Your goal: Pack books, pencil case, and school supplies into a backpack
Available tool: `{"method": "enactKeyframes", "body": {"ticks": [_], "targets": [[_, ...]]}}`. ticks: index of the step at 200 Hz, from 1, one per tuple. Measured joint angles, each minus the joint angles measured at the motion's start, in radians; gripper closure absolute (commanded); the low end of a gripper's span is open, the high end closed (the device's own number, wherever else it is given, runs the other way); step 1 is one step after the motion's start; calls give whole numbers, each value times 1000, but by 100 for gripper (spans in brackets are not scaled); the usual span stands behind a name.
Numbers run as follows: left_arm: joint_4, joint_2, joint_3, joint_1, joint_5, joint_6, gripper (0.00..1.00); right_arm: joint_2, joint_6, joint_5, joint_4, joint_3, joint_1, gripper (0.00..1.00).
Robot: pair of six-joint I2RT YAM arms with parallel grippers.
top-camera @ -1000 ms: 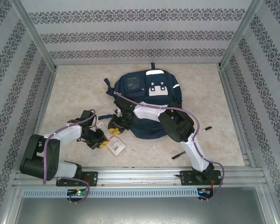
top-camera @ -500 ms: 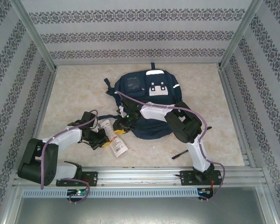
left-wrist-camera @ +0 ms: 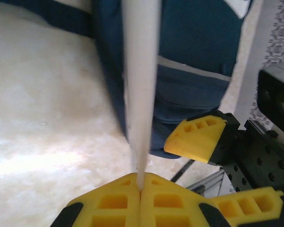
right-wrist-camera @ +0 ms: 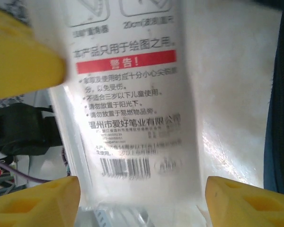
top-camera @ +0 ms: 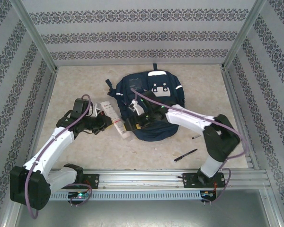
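The flat white packet with red print hangs just left of the navy backpack, with my left gripper shut on its edge. In the left wrist view the packet runs edge-on up from the closed yellow jaws of the left gripper. My right gripper stands open at the backpack's left edge. Its fingers lie wide to either side of the packet's barcode end without touching it. A slim black pen lies on the table front right. The navy booklet is out of view.
The backpack lies flat mid-table, white patch up. A small dark item lies in front of the right forearm. Patterned walls and metal frame posts ring the table. Bare tabletop stretches left of the backpack and along the front.
My left gripper has lifted the packet off the table and carried it away from the front edge, up to the backpack's side. The right arm has stretched out, its gripper now facing the packet.
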Motion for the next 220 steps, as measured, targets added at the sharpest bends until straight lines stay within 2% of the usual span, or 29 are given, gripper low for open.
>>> {"method": "enactKeyframes", "body": {"ticks": [21,35,68,87,126,142,148,155,171,179,182,189,205,220], "targets": [[-7,3,26,0,9,-23,100,-92,-28,14,46,-55,-23,20],[-15,13,38,0,10,-40,100,-151,-76,87,65,-85,-3,14],[-18,39,43,-2,19,-102,100,-278,-270,365,140,-153,205,10],[-18,40,41,-4,20,-139,100,-253,-293,511,140,-122,268,10],[-11,40,26,-20,24,-211,100,-85,-291,810,132,-5,379,14],[-7,41,23,-28,34,-234,100,-12,-280,891,130,25,421,24],[-5,41,23,-32,38,-239,100,15,-276,919,128,36,429,31],[-4,41,23,-36,40,-245,100,46,-272,953,124,49,432,45],[-3,41,19,-47,27,-254,100,92,-282,1023,127,65,431,85],[-5,41,17,-47,42,-270,100,94,-293,1045,135,66,431,100],[-3,41,16,-46,43,-274,100,93,-293,1049,135,66,431,100],[7,39,16,-46,47,-276,91,90,-301,1046,145,64,431,100],[18,26,13,-47,53,-272,59,60,-323,1022,175,40,423,100],[39,8,10,-48,62,-257,49,-8,-365,982,209,-10,399,100]]}}
